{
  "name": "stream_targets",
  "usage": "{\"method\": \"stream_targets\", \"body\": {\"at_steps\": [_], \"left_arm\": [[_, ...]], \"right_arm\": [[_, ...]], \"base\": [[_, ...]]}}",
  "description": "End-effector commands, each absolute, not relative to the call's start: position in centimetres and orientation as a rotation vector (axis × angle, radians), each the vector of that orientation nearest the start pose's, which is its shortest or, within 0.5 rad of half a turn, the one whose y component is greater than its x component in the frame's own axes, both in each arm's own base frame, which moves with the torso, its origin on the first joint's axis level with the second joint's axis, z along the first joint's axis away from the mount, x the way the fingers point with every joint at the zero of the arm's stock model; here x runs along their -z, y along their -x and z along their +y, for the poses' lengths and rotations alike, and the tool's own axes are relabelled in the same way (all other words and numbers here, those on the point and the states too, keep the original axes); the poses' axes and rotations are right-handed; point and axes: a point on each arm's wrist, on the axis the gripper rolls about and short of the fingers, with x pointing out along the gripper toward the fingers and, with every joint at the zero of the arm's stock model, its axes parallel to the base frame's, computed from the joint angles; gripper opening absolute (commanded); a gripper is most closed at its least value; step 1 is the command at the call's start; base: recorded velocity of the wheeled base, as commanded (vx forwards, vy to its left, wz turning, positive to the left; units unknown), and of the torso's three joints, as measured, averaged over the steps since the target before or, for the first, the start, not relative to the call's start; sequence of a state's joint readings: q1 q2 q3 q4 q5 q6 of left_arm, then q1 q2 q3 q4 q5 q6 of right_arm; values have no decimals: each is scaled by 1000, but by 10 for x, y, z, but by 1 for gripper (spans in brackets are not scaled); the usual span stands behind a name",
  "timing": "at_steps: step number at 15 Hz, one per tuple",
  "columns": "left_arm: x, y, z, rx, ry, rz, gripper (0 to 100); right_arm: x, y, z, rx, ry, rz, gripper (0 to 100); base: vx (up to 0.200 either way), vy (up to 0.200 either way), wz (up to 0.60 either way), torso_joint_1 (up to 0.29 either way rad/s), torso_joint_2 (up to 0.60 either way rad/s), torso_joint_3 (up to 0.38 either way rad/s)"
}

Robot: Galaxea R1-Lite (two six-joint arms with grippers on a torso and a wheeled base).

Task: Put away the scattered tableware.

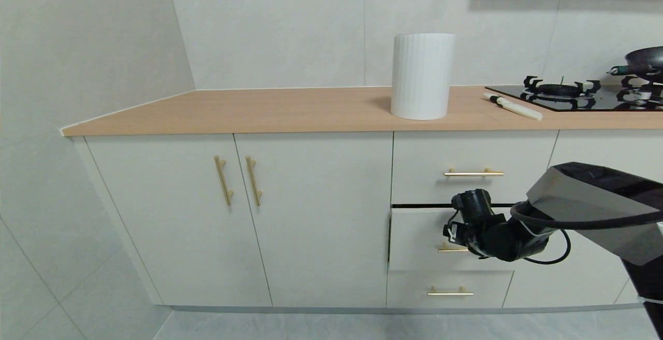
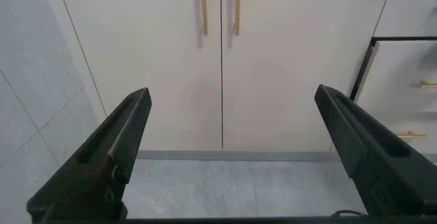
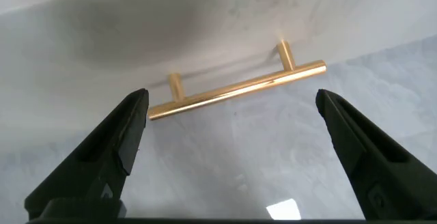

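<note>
Handle [image 1: 443, 250] of ajar drawer [image 1: 414, 239] partly behind spread right claw [image 1: 449, 232]

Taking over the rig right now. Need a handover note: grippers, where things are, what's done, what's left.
Left gripper: open, empty, low in front of the cabinet doors.
Right gripper: open, at the middle drawer, with its gold handle just ahead between the fingers; no grip.
White knife: lying on the countertop between the ribbed container and the stove.
Done: middle drawer ajar by a narrow gap.
Left: probably pull the drawer further out, then put the knife away; nothing stowed yet.
</note>
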State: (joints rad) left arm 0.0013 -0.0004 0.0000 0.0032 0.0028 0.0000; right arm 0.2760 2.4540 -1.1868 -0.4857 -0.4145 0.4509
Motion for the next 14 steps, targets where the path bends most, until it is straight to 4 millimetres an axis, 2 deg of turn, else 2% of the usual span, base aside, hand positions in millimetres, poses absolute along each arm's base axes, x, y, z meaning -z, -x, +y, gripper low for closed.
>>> {"method": "stream_targets", "body": {"at_steps": [1, 4, 9, 14], "left_arm": [[-75, 23, 0, -5, 0, 3, 100], [-75, 23, 0, -5, 0, 3, 100], [-75, 23, 0, -5, 0, 3, 100], [-75, 23, 0, -5, 0, 3, 100]], "right_arm": [[35, -418, 102, 306, -175, 679, 100], [37, -426, 94, 325, -193, 653, 100], [29, -438, 84, 369, -279, 597, 100], [32, -448, 83, 411, -293, 557, 100]], "base": [[0, 0, 0, 0, 0, 0], [0, 0, 0, 0, 0, 0], [0, 0, 0, 0, 0, 0], [0, 0, 0, 0, 0, 0]]}}
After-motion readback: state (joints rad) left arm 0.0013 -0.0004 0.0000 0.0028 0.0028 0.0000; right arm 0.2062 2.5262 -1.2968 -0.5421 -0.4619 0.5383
